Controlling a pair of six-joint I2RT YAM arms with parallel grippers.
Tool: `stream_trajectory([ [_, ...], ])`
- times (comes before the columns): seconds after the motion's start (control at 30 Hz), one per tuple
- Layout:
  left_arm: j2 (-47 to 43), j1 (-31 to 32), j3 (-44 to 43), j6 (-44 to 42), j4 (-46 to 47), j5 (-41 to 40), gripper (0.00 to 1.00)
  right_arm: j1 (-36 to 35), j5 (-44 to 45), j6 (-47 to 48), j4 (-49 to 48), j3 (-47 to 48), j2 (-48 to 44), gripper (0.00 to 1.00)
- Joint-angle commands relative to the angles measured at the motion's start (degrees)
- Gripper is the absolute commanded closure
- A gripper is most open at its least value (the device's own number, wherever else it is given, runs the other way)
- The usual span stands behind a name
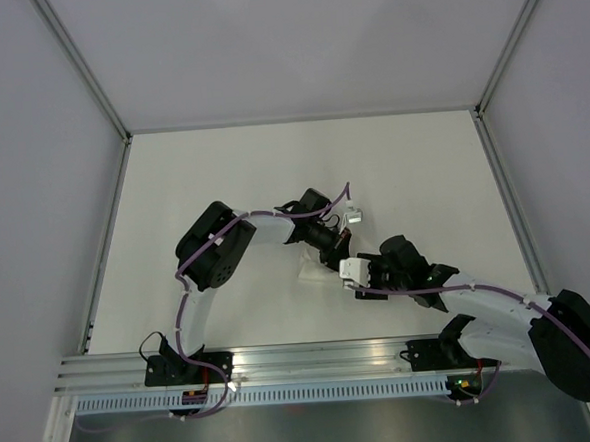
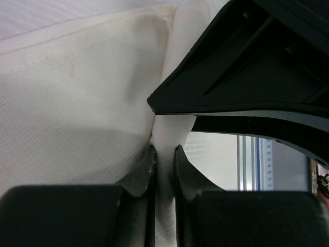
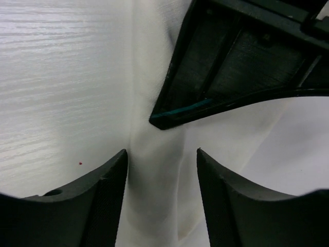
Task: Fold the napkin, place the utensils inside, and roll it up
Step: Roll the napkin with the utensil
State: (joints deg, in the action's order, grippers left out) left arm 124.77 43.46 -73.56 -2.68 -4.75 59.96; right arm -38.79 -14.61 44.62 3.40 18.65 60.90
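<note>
The white napkin (image 1: 311, 271) lies bunched near the table's middle, mostly hidden under both grippers. My left gripper (image 1: 334, 256) is shut on a raised fold of the napkin (image 2: 77, 103); the cloth is pinched between its fingertips (image 2: 147, 164). My right gripper (image 1: 355, 274) is open, its fingers (image 3: 110, 180) on either side of a ridge of the napkin (image 3: 159, 170) without closing on it. Each gripper's black finger shows at the upper right of the other's wrist view, very close. No utensils are in view.
The white table (image 1: 222, 175) is walled by grey panels at the left, back and right. An aluminium rail (image 1: 313, 358) with the arm bases runs along the near edge. Purple cables hang along both arms.
</note>
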Motion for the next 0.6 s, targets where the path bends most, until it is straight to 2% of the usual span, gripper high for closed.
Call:
stream_trajectory([
  [0.0, 6.01, 0.22, 3.07, -1.37, -10.63, -10.22, 0.98, -0.68, 5.03, -0.06, -3.31, -1.16, 1.76, 0.4],
  [0.1, 5.66, 0.22, 2.63, -1.37, -10.98, -10.22, 0.98, -0.77, 5.21, 0.2, -4.28, -1.25, 1.85, 0.53],
  [0.13, 5.05, 0.22, 2.28, -1.37, -10.98, -10.57, 0.98, -0.85, 5.29, 0.2, -4.02, -1.08, 2.02, 0.61],
  [0.23, 2.25, 0.22, 2.46, -1.1, -9.84, -13.2, 0.87, -0.85, 4.95, 0.73, -1.3, -0.2, 2.9, 0.72],
  [0.27, 1.45, 0.22, 2.37, -0.84, -9.49, -13.9, 0.8, -0.85, 4.68, 0.73, -0.25, 0.32, 2.99, 0.75],
  [0.57, -8.04, -0.13, 0.17, 0.74, -6.76, -19.26, 0.68, -0.77, 1.96, 0.56, 7.76, 4.28, 6.24, 0.81],
])
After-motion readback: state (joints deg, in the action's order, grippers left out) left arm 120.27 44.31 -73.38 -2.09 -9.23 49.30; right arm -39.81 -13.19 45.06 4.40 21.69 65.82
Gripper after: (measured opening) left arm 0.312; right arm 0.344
